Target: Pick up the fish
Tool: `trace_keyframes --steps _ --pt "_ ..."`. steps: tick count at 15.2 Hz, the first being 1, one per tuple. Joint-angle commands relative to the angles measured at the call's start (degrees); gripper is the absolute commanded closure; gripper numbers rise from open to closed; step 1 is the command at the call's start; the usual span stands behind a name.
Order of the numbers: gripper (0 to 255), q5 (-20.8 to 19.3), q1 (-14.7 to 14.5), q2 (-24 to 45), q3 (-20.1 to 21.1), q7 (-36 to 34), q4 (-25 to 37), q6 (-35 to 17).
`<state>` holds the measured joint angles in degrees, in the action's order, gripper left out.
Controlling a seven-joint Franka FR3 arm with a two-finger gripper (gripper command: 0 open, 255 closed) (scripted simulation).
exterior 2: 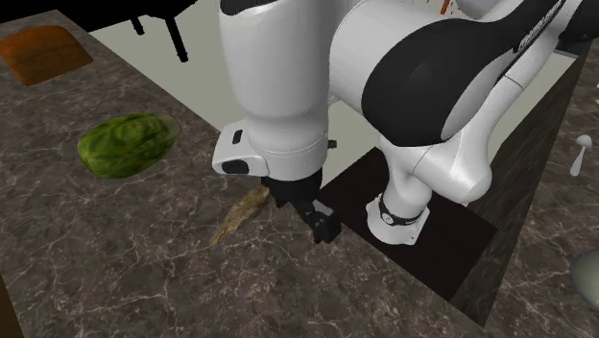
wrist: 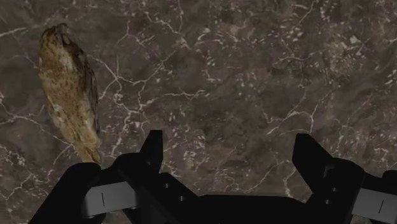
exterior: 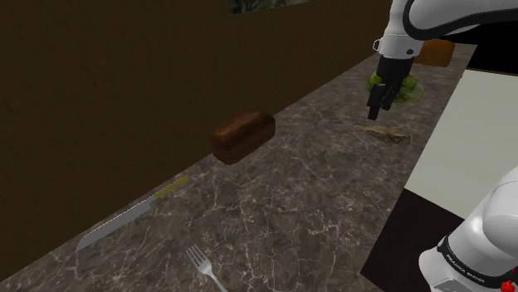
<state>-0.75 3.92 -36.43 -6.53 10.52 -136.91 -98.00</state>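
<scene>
While the open-fingered gripper [wrist: 232, 149] hangs empty, the fish [wrist: 69, 95] lies beside it on the marble counter [wrist: 254, 76].
Outside the spread fingers [wrist: 153, 146], not between them, the fish looks light, thin and probably slippery, tapering toward its tail; the thicker mid-body, pinched across its narrow width, seems the surest hold for fingers brought down low.

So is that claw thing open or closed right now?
Open. In the wrist view the gripper has its two black fingers apart over the marbled counter, and the fish lies beside them, not between.
</scene>
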Motion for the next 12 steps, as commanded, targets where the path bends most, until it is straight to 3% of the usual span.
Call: trace_keyframes --steps 1,12 --pt "0 -1.43 0.73 2.27 -1.50 1.91 -0.53 -2.34" --pt "0 -7.57 4.78 17.66 -10.25 12.46 1.10 -14.32"
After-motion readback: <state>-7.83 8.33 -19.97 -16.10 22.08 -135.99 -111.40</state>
